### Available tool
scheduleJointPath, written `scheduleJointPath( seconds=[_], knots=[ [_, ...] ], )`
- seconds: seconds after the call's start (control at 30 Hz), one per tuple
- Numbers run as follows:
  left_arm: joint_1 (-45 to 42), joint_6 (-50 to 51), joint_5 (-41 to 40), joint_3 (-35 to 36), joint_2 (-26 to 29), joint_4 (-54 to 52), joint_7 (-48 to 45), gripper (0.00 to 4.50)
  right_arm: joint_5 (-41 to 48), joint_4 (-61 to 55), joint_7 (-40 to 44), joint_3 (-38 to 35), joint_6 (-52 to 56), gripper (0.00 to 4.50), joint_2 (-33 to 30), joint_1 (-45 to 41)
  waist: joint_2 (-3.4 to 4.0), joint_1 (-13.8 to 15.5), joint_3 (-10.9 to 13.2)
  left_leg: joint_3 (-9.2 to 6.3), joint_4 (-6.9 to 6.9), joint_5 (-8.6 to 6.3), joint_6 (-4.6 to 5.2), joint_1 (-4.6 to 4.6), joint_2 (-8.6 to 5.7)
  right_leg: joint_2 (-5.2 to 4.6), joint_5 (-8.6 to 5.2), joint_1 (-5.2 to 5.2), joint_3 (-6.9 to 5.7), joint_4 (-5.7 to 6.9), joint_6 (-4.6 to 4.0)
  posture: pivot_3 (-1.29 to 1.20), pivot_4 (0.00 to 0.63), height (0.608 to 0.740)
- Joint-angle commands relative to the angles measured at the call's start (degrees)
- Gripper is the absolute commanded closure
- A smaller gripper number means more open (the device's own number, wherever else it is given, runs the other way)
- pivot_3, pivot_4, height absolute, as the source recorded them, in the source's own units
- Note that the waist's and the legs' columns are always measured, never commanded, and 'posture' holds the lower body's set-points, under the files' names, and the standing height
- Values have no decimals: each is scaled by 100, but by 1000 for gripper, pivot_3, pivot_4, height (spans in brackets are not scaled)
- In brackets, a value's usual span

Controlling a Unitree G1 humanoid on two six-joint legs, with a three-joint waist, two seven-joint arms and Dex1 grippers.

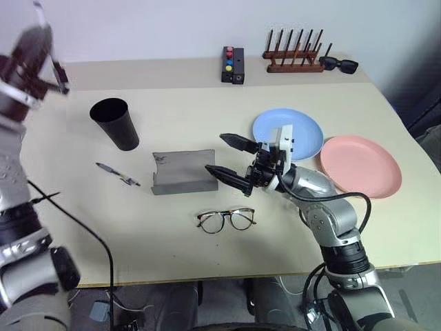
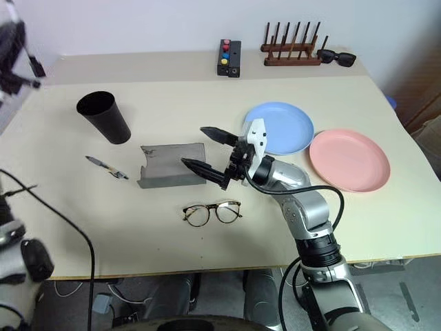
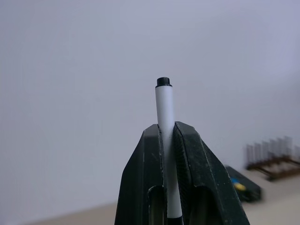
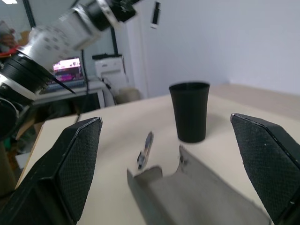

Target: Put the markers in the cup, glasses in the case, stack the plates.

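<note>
The left gripper (image 3: 169,140) is raised high above the desk's (image 1: 207,255) left edge, clamped on the white marker (image 3: 165,110), black end poking past the fingertips. The right gripper (image 1: 227,157) hovers over the desk's middle, jaws spread wide, just beside the open grey case (image 1: 180,172). The black cup (image 1: 114,123) stands toward the far left; the dark marker (image 1: 118,174) lies nearer the front from it. The glasses (image 1: 226,220) sit near the front edge. Blue plate (image 1: 303,132) and pink plate (image 1: 360,165) lie side by side toward the right edge, unstacked.
</note>
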Motion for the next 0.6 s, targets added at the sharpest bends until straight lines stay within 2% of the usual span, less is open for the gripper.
scheduleJointPath(
  seconds=[0.03,0.27,0.6],
  knots=[
    [-235,-919,559,-198,-124,707,338,4488,-104,18,-116,30,-284,0,204,-163,0,2,0,0,-1,0,0,0,0,0,0,-1,0,1,0,0,150,734],
    [-800,-2271,917,-415,-473,2520,521,4488,-177,-42,-161,119,-337,0,310,-85,-5,29,-2,-1,5,1,-1,-6,-2,1,3,0,0,1,4,0,150,734],
    [-813,-2657,898,-699,-814,3190,300,4488,-162,-157,-217,114,-295,0,275,0,-5,12,-2,-3,5,1,-1,-6,-1,1,3,-1,-1,4,6,0,150,734]
  ],
)
